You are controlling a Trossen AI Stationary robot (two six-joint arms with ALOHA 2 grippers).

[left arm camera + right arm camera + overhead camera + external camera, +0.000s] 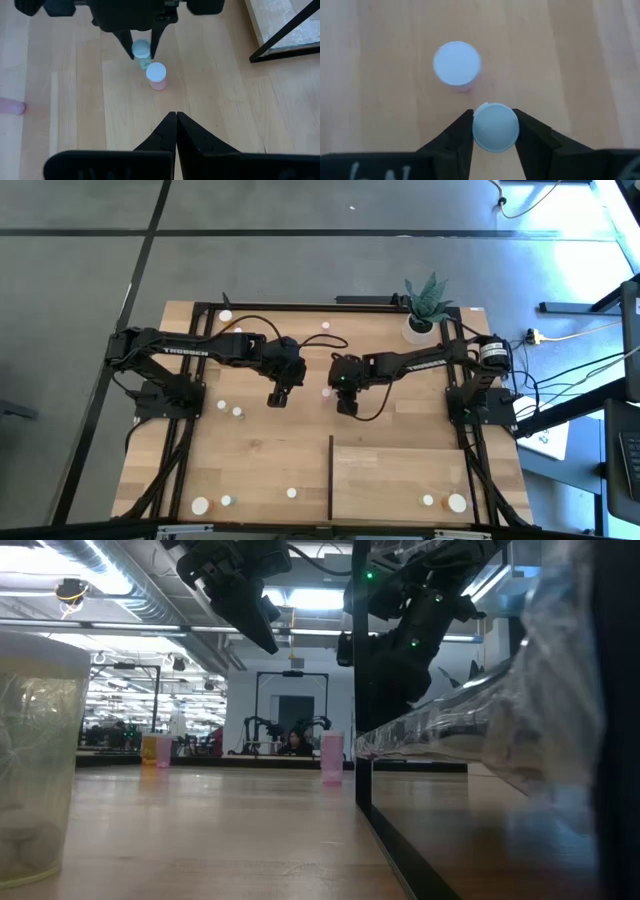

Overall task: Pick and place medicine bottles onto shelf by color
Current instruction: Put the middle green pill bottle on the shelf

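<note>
My right gripper [494, 118] hangs over the table's middle [346, 406], shut on a small white-capped bottle [495, 128] with a pale body. It also shows in the left wrist view [141, 50]. A pink bottle [457, 62] stands on its base on the table right beside it [326, 391] [157, 76]. My left gripper [176, 120] is shut and empty, above the table a little left of the right one [278, 397]. The light-wood shelf [400, 478] with its dark upright edge [331, 477] lies at the near right. Two bottles [428, 501] [457, 503] stand on it. My right gripper pinches the bottle's white cap by its round sides [476, 131] between its two fingers. The fingers come from above, pointing down. The pale body [145, 63] hangs upright below the cap. The low view shows the gripper [400, 650] well above the tabletop.
Other small bottles stand about the table: two at the left [222, 405] [238, 412], three at the far edge [226, 315] [326, 326], three near the front [200, 505] [226, 501] [291, 493]. A potted plant [425, 308] stands at the far right.
</note>
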